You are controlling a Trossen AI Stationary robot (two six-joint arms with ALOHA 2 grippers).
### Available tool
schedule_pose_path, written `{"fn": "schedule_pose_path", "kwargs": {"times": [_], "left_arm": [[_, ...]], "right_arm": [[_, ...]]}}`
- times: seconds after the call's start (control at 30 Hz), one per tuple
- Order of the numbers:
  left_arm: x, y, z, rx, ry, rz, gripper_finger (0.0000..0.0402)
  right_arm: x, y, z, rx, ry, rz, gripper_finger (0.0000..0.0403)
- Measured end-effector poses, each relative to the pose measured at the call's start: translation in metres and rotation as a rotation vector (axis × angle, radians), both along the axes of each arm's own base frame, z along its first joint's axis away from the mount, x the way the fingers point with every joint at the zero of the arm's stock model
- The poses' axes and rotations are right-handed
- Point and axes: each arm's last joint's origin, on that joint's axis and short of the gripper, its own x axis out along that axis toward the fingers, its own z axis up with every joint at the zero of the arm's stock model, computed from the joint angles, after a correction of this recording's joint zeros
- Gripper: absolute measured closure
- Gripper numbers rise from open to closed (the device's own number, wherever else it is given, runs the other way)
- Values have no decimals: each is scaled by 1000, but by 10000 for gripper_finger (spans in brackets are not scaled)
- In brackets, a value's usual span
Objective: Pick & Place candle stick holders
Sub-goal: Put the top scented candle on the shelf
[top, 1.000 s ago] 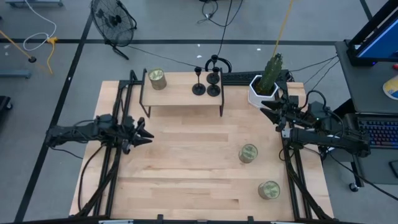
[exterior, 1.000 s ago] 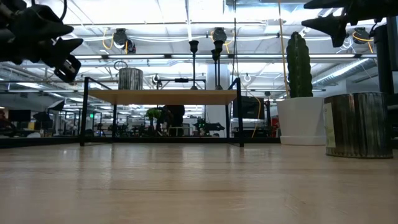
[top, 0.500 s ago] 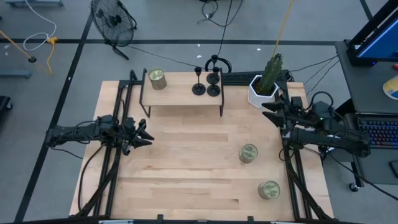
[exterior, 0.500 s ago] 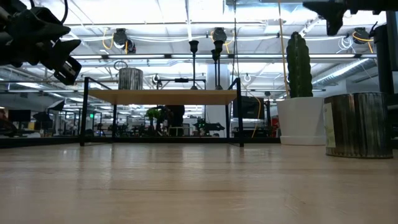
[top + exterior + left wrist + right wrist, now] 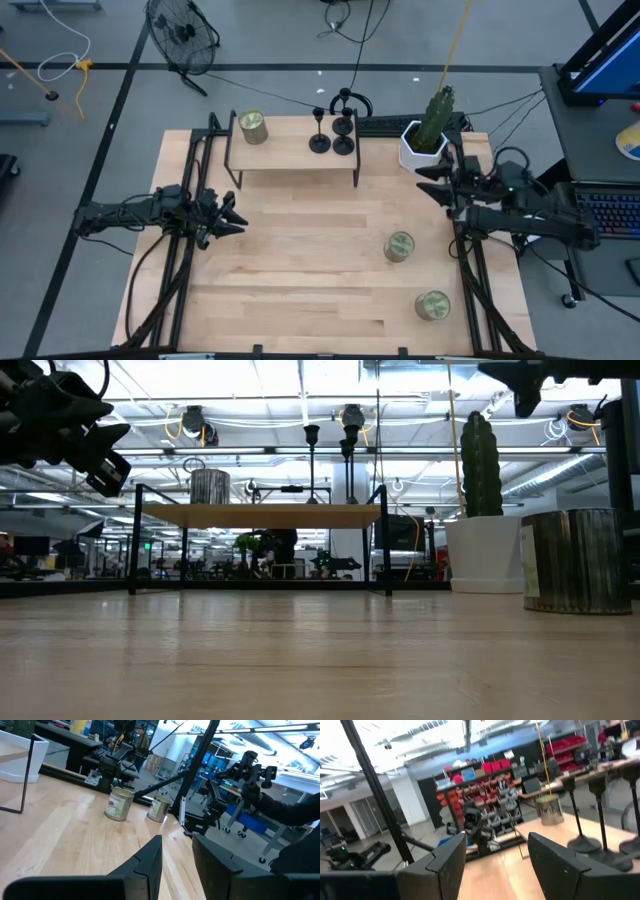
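Note:
Black candlestick holders [image 5: 319, 142] [image 5: 343, 140] stand upright on their round bases on a low wooden shelf [image 5: 285, 155] at the table's far side. The low view shows two stems [image 5: 312, 460] [image 5: 350, 455]. The right wrist view shows three [image 5: 572, 810] [image 5: 601, 820] [image 5: 635, 805]. My right gripper [image 5: 428, 180] is open and empty in the air at the table's right side, right of the shelf and beside the cactus pot. It points toward the holders [image 5: 492, 865]. My left gripper [image 5: 232, 215] is open and empty above the table's left side [image 5: 177, 857].
A metal can [image 5: 252, 127] stands on the shelf's left end. Two more cans [image 5: 400, 246] [image 5: 432, 305] stand on the table at the right. A cactus in a white pot [image 5: 425, 140] stands at the far right, close to my right gripper. The table's middle [image 5: 300, 250] is bare wood.
My right gripper has risen a little and stays open. My left arm has kept still.

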Motion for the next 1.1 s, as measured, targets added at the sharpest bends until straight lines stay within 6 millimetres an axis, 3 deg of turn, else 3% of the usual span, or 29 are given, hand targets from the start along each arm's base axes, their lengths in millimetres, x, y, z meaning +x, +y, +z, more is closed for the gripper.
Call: {"fn": "schedule_pose_path", "kwargs": {"times": [0.23,0.57,0.9,1.1], "left_arm": [[0,0,0,-9,3,-1,289],[0,0,0,-19,13,-1,289],[0,0,0,-18,12,0,289],[0,0,0,-8,9,0,289]], "right_arm": [[20,-3,-5,44,98,73,195],[40,2,11,59,233,166,195],[50,9,21,113,517,162,195],[52,13,30,143,603,150,195]]}}
